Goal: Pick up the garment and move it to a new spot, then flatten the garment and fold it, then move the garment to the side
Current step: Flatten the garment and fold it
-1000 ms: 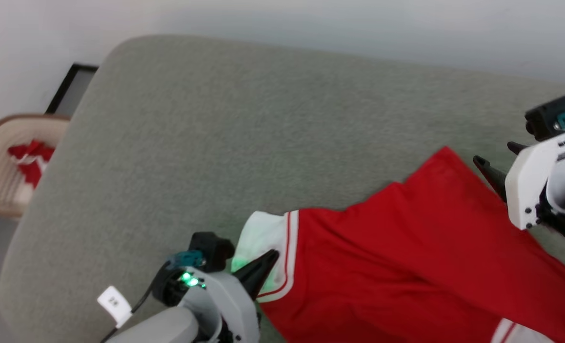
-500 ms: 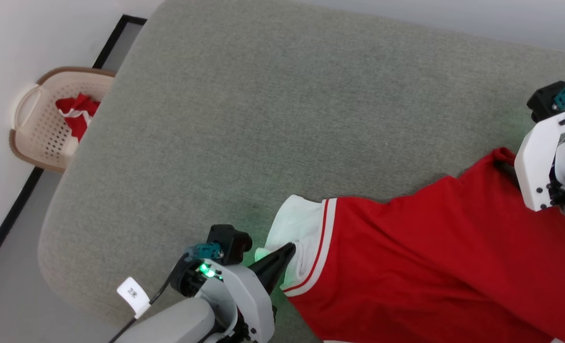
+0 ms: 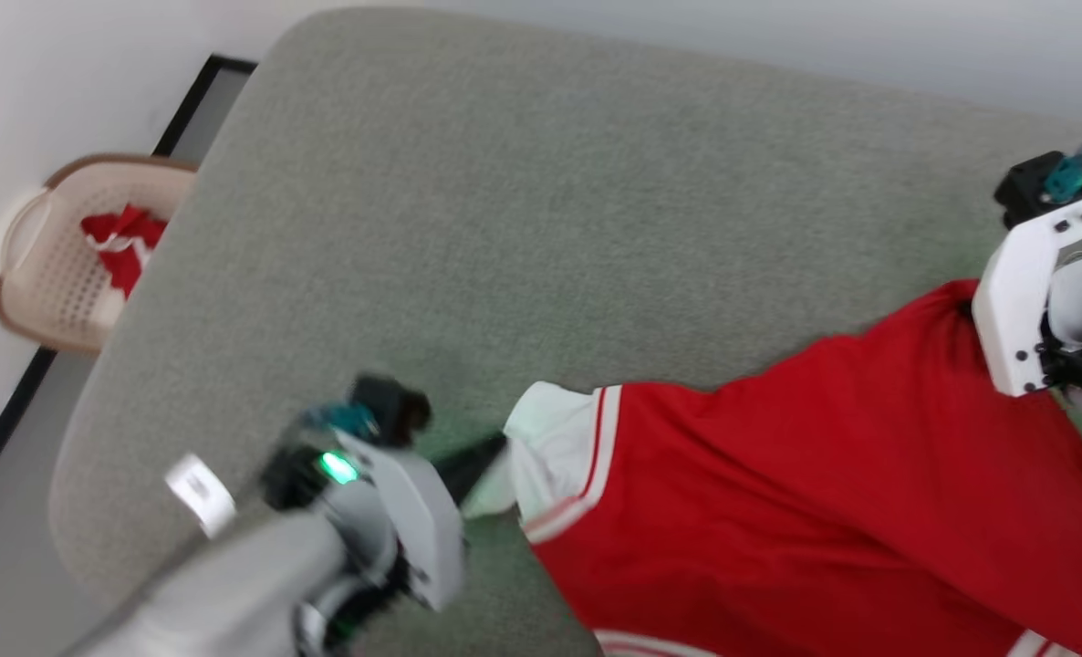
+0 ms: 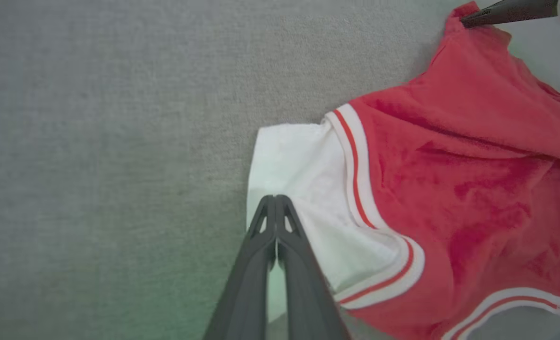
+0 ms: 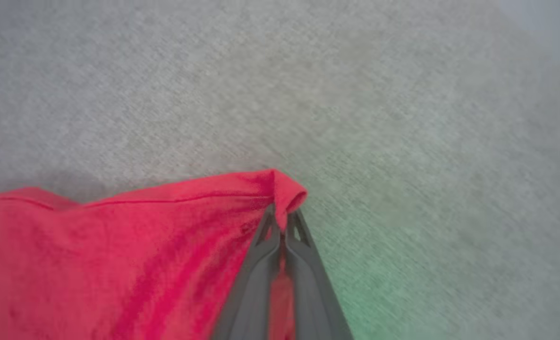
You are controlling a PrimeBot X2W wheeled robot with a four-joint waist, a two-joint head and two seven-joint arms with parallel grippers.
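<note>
The garment, a red shirt with a white striped-trim sleeve, lies stretched across the grey padded surface. My left gripper is shut on the outer edge of the white sleeve; in the left wrist view its fingertips meet on the cloth. My right gripper is shut on a red corner of the garment, which curls over the tips. In the head view the white wrist housing covers those fingers. Any lettering is hidden.
A beige laundry basket holding another red and white cloth stands on the floor off the surface's left edge, by the wall. The grey surface stretches far back behind the garment. Its rounded left edge drops to the floor.
My right gripper, open beside the red corner a second ago, has shut on it. My left arm has swung left with the sleeve. The head camera has shifted too.
</note>
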